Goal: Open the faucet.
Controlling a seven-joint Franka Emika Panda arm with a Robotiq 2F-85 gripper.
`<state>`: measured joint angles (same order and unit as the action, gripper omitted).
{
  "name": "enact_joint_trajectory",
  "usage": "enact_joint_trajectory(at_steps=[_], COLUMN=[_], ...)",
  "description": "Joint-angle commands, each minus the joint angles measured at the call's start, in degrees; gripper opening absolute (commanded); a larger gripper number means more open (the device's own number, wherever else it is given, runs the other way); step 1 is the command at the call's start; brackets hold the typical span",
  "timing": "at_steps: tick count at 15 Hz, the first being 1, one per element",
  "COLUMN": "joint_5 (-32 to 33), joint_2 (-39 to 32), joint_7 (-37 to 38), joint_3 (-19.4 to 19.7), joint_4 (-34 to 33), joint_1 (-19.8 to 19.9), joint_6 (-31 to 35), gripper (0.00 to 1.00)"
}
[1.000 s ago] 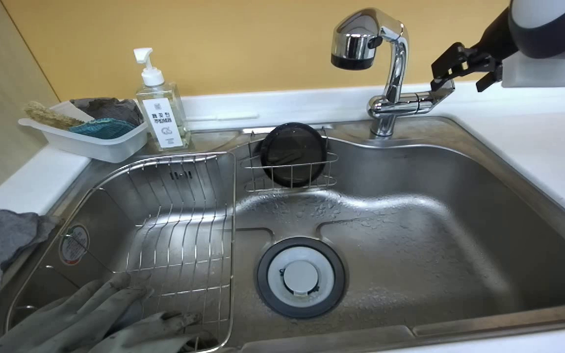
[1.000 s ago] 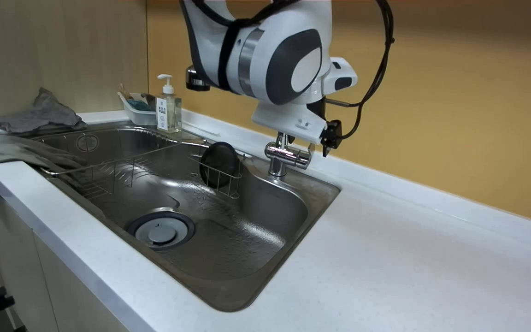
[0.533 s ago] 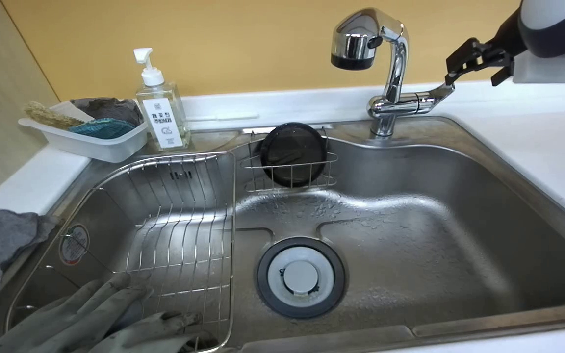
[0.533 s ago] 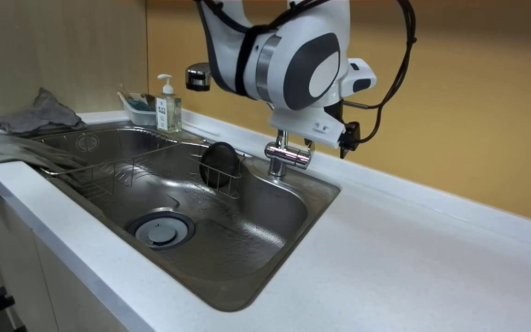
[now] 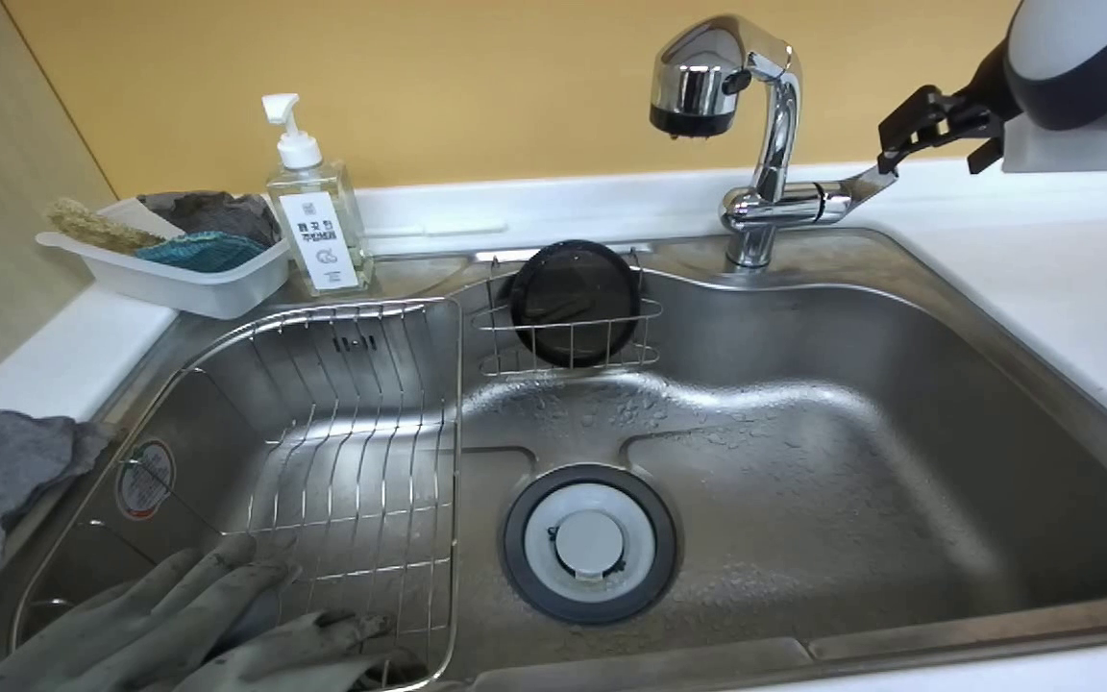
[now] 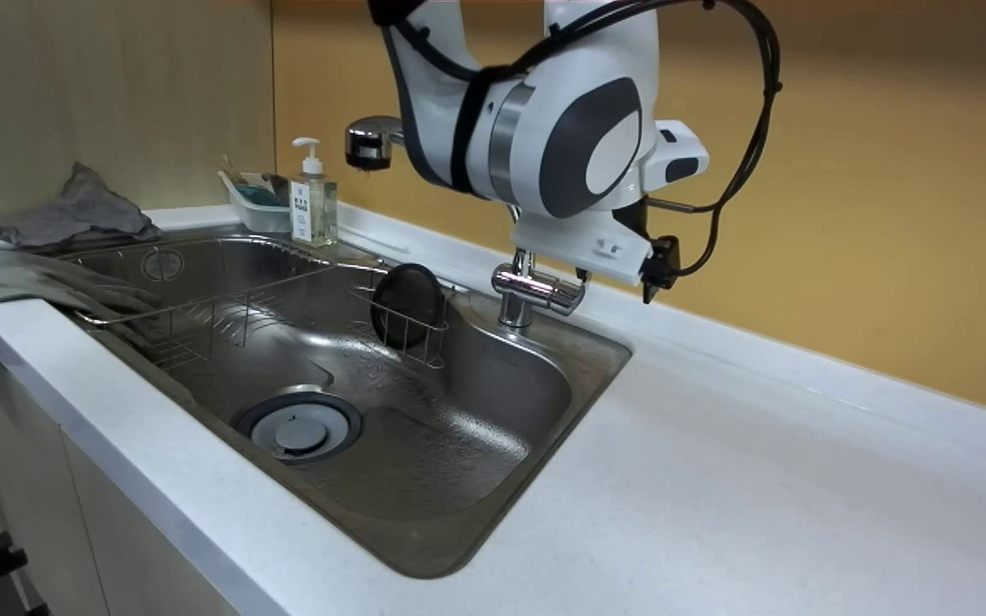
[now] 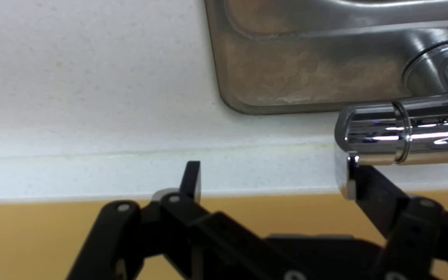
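Faucet (image 5: 779, 135) upper right in an exterior view; likely drips (image 5: 675, 136) under its spray head (image 5: 695, 86). Fingers (image 7: 379, 192) spread wide, nothing clamped, one seemingly against the flat lever (image 7: 342, 173). I'd judge: follow its arc slowly, contact flush, lest it slip. Upper left, white tub (image 5: 193, 288): teal scrubber (image 5: 203, 253), grey cloth (image 5: 212, 213). Wire caddy (image 5: 501, 329): black round dish (image 5: 576, 298).

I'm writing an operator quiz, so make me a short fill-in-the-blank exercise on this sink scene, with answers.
The gripper at the chrome faucet's lever is not shut but ____.
The faucet's spray head points ____, not up.
In both exterior views, the pump soap bottle appears to the ____ of the faucet.
The bottle's pump top is coloured ____.

Missing words: open; down; left; white.
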<state>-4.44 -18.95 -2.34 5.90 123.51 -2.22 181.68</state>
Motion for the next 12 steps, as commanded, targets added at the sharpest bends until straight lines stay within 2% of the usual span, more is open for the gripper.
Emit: enact_joint_trajectory(at_steps=[1,9,10,12], joint_5=[0.07,-0.87,-1.3,-2.71], joint_2=[-2.11,-4.03,-3.66,-1.74], joint_7=[1.81,2.35,2.27,1.34], joint_3=[3.95,9.22,9.27,7.03], joint_4=[-2.82,-5.03,-5.0,-4.45], joint_1=[-2.12,-5.41,-5.18,-3.11], joint_6=[0.62,0.11,-0.48,-3.27], gripper=[1.0,1.0,1.0,1.0])
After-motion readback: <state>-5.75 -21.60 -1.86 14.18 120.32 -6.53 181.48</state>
